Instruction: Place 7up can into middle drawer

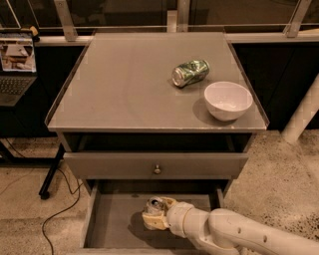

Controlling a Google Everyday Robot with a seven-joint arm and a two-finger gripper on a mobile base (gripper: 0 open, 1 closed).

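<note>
Gripper (155, 215) low inside the open middle drawer (112, 226), fingers (148, 222) clamped on the upright 7up can (155, 203). Set down flat on the drawer floor, part fingers slowly, then withdraw without clipping the knobbed drawer front (124, 165) above.

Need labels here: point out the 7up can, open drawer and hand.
7up can (155, 203): camera view, its silver top.
drawer (110, 215): camera view, bare floor.
hand (153, 217): camera view, in the drawer, gripping the can.

Grey cabinet (124, 84) on speckled beige floor (286, 172), dark glass panels (124, 12) behind, laptop (15, 84) at left
</note>
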